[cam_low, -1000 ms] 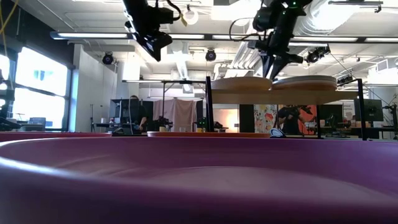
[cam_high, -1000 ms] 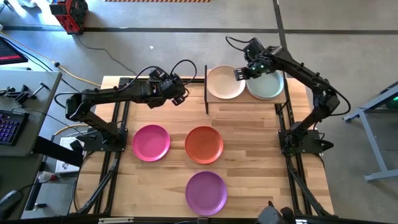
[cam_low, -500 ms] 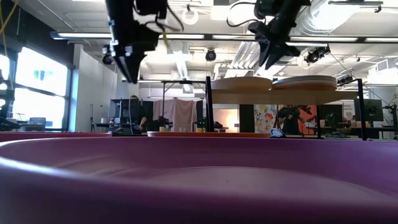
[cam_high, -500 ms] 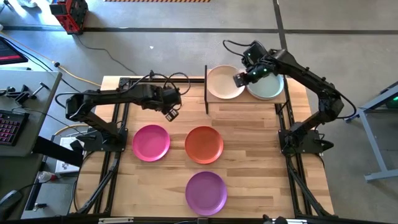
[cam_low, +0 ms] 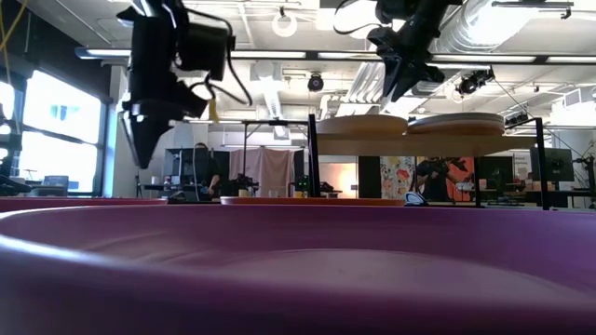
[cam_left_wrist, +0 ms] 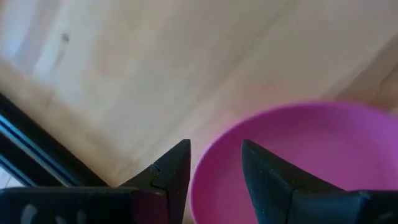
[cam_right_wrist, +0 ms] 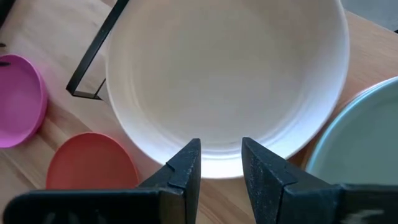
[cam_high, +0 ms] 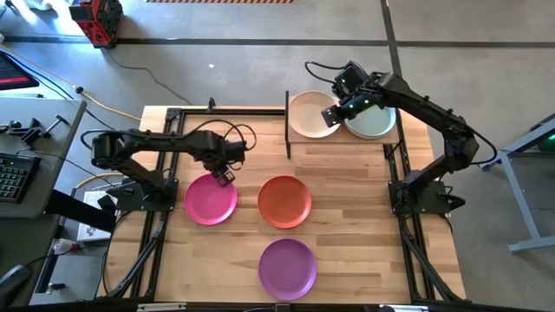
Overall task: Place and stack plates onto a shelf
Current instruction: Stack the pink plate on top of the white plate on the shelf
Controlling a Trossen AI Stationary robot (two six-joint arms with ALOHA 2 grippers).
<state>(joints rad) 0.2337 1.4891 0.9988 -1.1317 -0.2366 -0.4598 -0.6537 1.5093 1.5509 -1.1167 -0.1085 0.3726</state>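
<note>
While the left tool (cam_high: 224,176) hangs over the far rim of the magenta plate (cam_high: 210,198), its fingers (cam_left_wrist: 171,177) are spread w/ that rim showing in the gap between them, nothing pinched. Just past it: bare table (cam_high: 347,225). To its side, near: orange plate (cam_high: 284,201); beyond that & nearer the front edge, purple plate (cam_high: 287,267). All three lie flat on the table, apart from each other.

Right tool (cam_high: 330,115) hovers above the shelf (cam_high: 342,139) at the back of the table, over the near edge of the cream plate (cam_high: 312,113). Fingers (cam_right_wrist: 186,171) parted a little, holding nothing; cream rim directly under the gap. Just beside the tool on its other side: grey-green plate (cam_high: 373,120), also on the shelf, next to the cream one, rims almost touching. A black post (cam_high: 287,126) stands at the shelf's end beyond the cream plate.

Low view: both shelf plates sit raised on the board, right tool above them; purple rim fills the foreground.
</note>
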